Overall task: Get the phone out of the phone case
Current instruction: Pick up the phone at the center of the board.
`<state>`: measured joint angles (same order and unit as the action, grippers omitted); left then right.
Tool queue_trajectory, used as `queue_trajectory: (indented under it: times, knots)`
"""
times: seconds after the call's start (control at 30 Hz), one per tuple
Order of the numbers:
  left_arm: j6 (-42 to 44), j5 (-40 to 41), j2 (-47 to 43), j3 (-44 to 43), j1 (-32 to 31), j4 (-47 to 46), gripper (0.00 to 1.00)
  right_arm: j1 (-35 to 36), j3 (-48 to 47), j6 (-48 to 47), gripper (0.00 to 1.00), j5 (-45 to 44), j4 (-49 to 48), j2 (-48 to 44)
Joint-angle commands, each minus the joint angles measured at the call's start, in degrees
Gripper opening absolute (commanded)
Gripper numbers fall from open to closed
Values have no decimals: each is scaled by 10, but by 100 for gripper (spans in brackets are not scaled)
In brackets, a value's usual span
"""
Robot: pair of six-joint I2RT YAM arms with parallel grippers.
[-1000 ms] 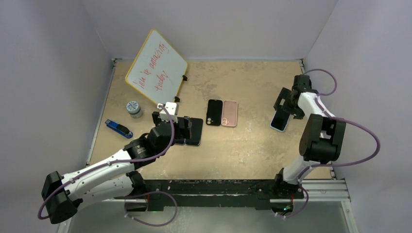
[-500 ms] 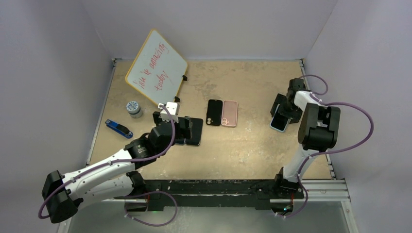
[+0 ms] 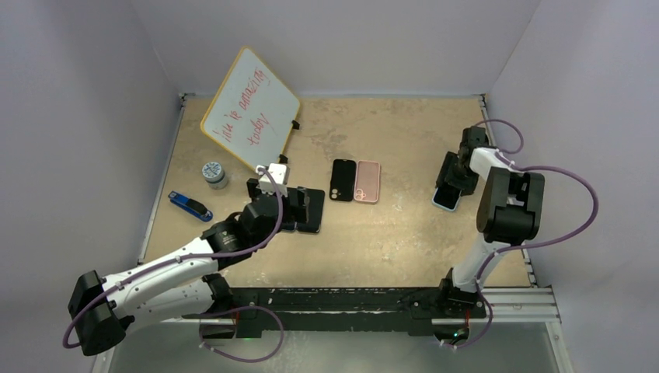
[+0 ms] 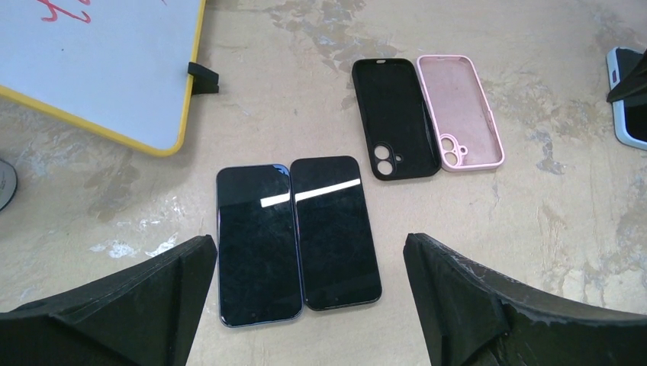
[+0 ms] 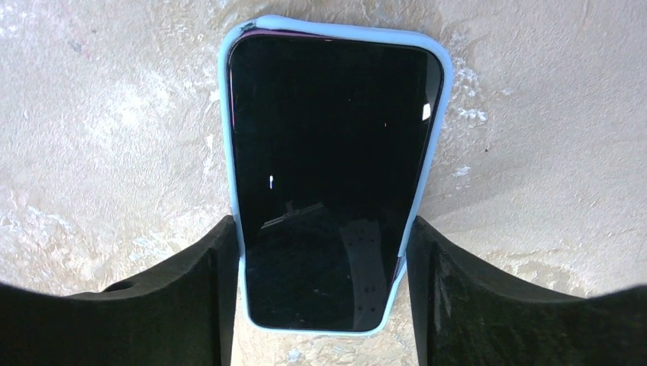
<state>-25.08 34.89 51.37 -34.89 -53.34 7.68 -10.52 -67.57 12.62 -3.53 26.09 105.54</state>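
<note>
A dark-screened phone (image 5: 328,175) lies face up in a light blue phone case (image 5: 228,152) at the table's right side; the same phone (image 3: 445,199) shows in the top view. My right gripper (image 5: 322,229) straddles its near end. Both black fingers press the case's long sides, so it is shut on the cased phone. My left gripper (image 4: 309,244) hovers open above two bare phones (image 4: 257,244) (image 4: 334,232) and touches neither. From above, the left gripper (image 3: 289,203) sits left of centre.
An empty black case (image 4: 394,118) and an empty pink case (image 4: 459,110) lie side by side mid-table. A whiteboard (image 3: 250,109) leans at the back left. A small jar (image 3: 214,172) and a blue object (image 3: 189,205) sit near the left edge.
My right gripper has come down over the cased phone and its jaws have narrowed onto the case's sides. The left arm has barely shifted.
</note>
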Motion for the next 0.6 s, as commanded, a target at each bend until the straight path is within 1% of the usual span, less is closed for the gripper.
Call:
queue_trajectory:
  times: [0.0, 0.07, 0.1, 0.2, 0.23, 0.3, 0.37, 0.43, 0.57]
  knots:
    - [-7, -21, 7, 0, -2, -32, 99, 14, 52, 8, 50, 64, -17, -16]
    - [-10, -35, 11, -1, -1, -38, 99, 30, 73, 15, 41, 77, -38, -33]
    - [-11, -43, 13, -2, -1, -41, 99, 40, 82, 18, 38, 80, -44, -40]
    - [-14, -58, 17, -5, -1, -44, 99, 70, 110, 30, 33, 92, -74, -74]
    - [-15, -61, 17, -7, -1, -44, 99, 76, 119, 34, 30, 103, -87, -86]
    - [-22, -71, 18, -9, -1, -47, 99, 84, 142, 44, 20, 130, -120, -112]
    - [-30, -86, 19, -11, -1, -52, 99, 92, 167, 53, 17, 157, -154, -137]
    - [-43, -102, 24, -13, -1, -58, 99, 100, 191, 56, 16, 179, -184, -162]
    - [-74, -136, 42, -19, -2, -68, 98, 141, 242, 66, 15, 222, -249, -223]
